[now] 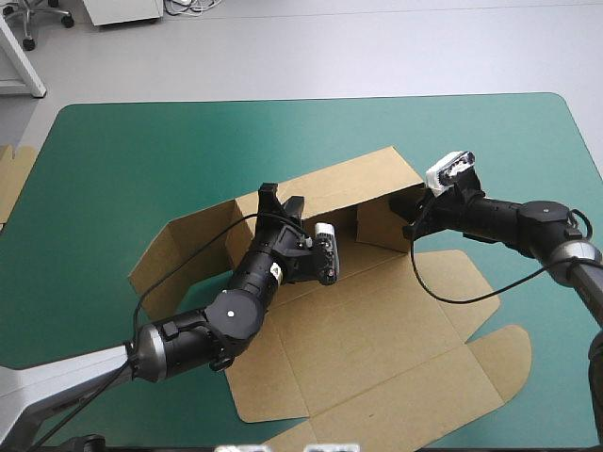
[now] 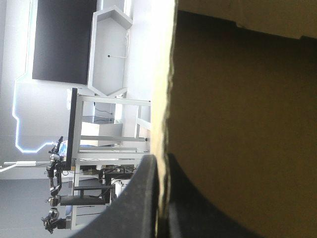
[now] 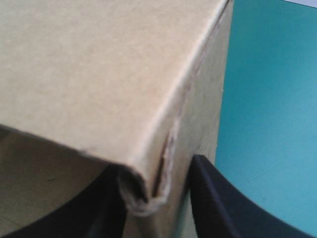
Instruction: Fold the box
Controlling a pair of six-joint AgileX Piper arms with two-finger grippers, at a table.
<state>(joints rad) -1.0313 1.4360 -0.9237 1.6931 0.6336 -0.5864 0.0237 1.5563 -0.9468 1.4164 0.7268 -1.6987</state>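
Box: the brown box (image 1: 377, 330) sits on the middle of the table (image 1: 141, 160), part built. Its back wall and left side wall stand up, its right rear corner is raised, and the wide front panels with their flaps lie flat toward the near edge.
Left tool: your left tool (image 2: 161, 159) is pressed almost together on the top edge of the back wall, with a single sheet of board between its black fingers (image 2: 133, 198).
Right tool: your right tool (image 3: 157, 168) is closing on the folded right rear corner, one finger on each side of it. The crease at that corner looks crushed and frayed.
Stiffness: judge the board stiff across its panels and willing to bend only along the scored lines. A raised wall will likely spring back if you let go before it is tucked.
Weight: probably light, so expect the whole sheet to slide on the teal-green cover when pushed from one side.
Where to hold: take walls by their free top edges, close to a crease. Steady one wall while the other tool folds.
Risk: squeezing hard on the worn corner may tear it.
Spare board: an edge of it (image 1: 11, 179) shows at the table's left edge, well apart from the box.
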